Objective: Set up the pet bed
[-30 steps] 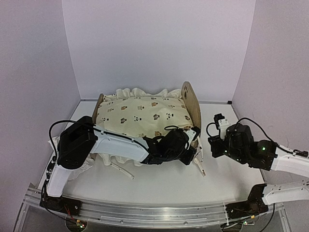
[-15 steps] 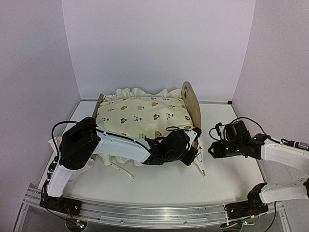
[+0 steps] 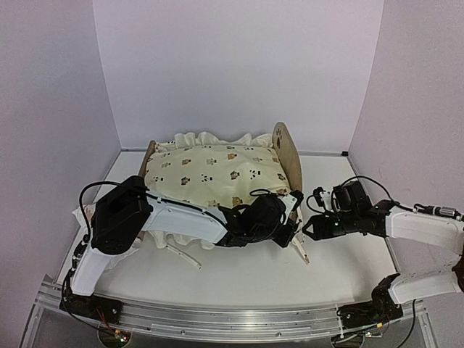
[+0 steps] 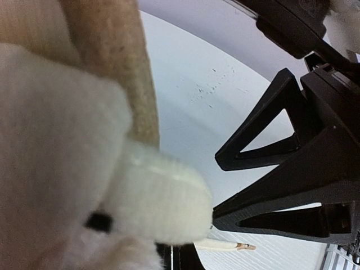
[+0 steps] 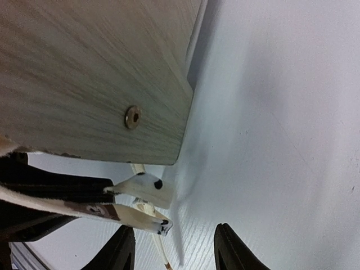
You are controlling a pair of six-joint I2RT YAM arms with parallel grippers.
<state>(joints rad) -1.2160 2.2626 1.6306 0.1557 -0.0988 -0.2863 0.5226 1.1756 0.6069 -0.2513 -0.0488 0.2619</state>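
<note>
While both arms work the near right corner of the pet bed (image 3: 288, 152), you are judged to be securing the ruffled cushion (image 3: 210, 174) by its ties (image 3: 299, 249).

Left gripper (image 3: 288, 221): fingers shut. The cushion's corner lies at their tips, but I cannot tell whether it is pinched.

Right gripper (image 3: 307, 228): half open and holding nothing, low beside the headboard's foot, with a loose tie strand between the finger lines.

Recommendation: close the right fingers on the tie only. Stay off the wood panel so the frame does not slide, and have the left arm steady the corner.

The bed stands mid-table toward the far wall. Its long axis runs left to right, with the arched headboard at the right and the footboard at the left.
</note>
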